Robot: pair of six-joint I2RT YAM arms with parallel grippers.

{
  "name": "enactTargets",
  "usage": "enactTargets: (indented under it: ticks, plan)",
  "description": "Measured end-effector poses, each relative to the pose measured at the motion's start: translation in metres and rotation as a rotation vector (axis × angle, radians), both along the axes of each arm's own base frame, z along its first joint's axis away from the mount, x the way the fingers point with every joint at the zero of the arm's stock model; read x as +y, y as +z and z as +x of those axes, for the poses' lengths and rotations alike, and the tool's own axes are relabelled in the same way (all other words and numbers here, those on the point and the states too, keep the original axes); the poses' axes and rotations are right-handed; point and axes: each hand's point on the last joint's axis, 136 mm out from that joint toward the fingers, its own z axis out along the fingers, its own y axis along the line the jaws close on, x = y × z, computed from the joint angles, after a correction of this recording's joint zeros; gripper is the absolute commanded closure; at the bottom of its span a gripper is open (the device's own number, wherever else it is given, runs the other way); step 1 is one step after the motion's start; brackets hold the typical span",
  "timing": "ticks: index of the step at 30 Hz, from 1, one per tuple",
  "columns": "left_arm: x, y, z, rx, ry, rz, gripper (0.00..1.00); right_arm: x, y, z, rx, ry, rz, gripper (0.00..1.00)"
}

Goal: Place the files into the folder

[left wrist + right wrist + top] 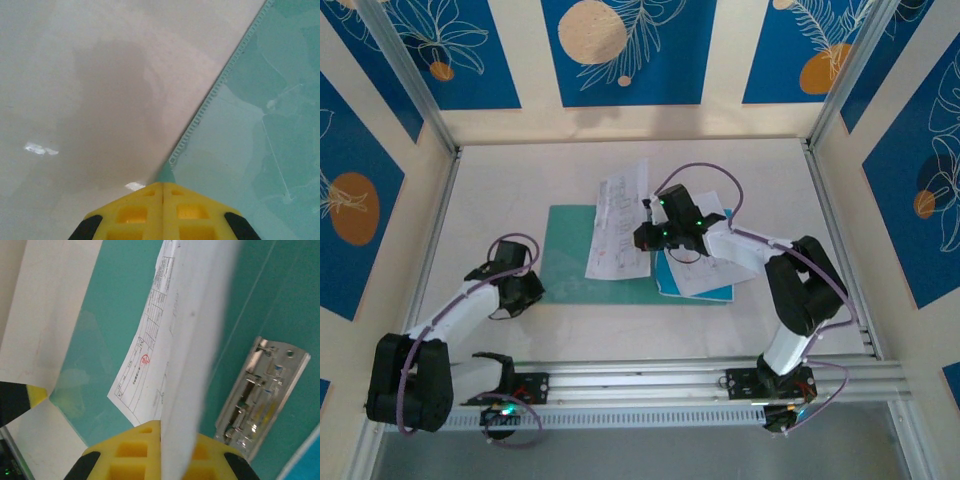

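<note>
Folder (568, 250): teal-green, lying open and flat on the pale table (500, 200), near its middle. Its left part is bare. A metal clip (260, 395) sits on the inner face, seen in the right wrist view, unfastened from any sheet.

Left gripper (163, 200): low at the folder's near-left corner. The yellow fingers (135, 215) are pressed together with no gap, and the teal corner tip runs in between them, so the claw is pinching the folder. The folder's ribbed edge runs away diagonally from the fingertips, with table on the left and teal on the right.

Right gripper (162, 437): above the folder's right part, closed on the right edge of the white sheets (620, 225). The paper rises straight out from between the yellow fingers, edge-on and blurred in the wrist view. Black table print and a small red mark are legible on a sheet behind it. The number of sheets held cannot be told. From above, the paper stands tilted over the folder's middle, its top reaching past the far edge.

Remaining files: sky-blue sheet (720, 293) flat on the folder's right part. One white printed page (698, 272) lies on it.
</note>
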Motion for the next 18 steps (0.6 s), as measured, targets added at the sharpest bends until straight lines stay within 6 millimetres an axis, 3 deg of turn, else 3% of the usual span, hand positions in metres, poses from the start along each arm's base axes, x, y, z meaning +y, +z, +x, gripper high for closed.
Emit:
enactTargets:
  ticks: [9,18]
  plan:
    - [0.005,-0.005,-0.001,0.014,0.018,0.013,1.00,0.005,-0.034,-0.003,0.096,-0.041,0.039,1.00]
    - [0.006,-0.014,-0.004,0.034,0.020,0.015,1.00,0.014,-0.048,0.001,0.127,-0.056,0.075,1.00]
